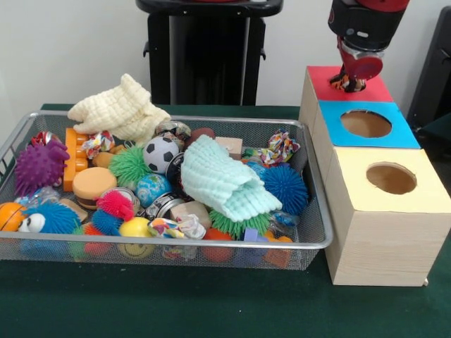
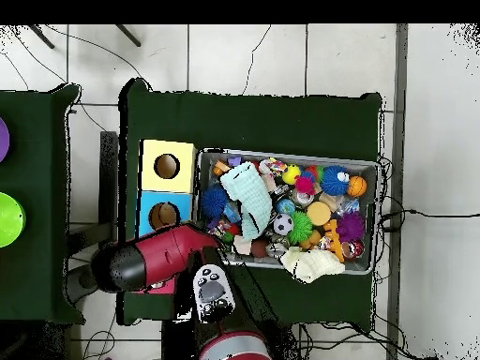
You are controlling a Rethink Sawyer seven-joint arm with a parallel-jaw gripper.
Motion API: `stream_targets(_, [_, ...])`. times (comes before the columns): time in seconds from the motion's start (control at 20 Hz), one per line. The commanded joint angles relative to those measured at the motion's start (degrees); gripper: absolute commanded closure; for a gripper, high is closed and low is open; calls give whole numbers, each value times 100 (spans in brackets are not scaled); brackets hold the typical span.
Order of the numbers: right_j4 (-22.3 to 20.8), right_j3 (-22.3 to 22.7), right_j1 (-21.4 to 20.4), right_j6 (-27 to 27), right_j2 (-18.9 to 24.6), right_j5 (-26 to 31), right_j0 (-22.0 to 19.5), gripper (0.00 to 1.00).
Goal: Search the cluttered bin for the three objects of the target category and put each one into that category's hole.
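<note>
The striped plush tiger sits at the gripper, directly over the red panel of the pale wooden box, at the spot where the red hole lies; the hole itself is covered by the toy and the gripper. Orange and black stripes show below the red gripper body. The jaws are closed on the tiger, as far as the front view shows; the fingertips are hidden in the plush. In the overhead view the arm covers the red panel, so the toy cannot be seen there.

Relative to the box: the blue-panelled hole comes next toward the camera in the front view, then the yellow-panelled hole. Both are open and brown inside.

The wire-mesh bin stands just beside the box, on the green table. In it, nearest the box: a blue spiky ball and a multicolour rope toy. Toward the middle lies a mint cloth, draped over other toys, with a soccer ball past it. At the bin's rim on the pedestal side, well apart from the box, a cream cloth hangs partly over the edge. At the end farthest from the box is a purple spiky ball. I cannot tell whether more plush animals remain in the bin.
</note>
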Motion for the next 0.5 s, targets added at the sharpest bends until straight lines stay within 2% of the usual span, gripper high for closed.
stream_targets(0.05, [286,3,-654,636,108,1394,-285,0])
stream_targets(0.3, [311,27,-778,631,132,1421,-298,0])
stream_targets(0.5, [279,5,-725,721,125,1313,-227,0])
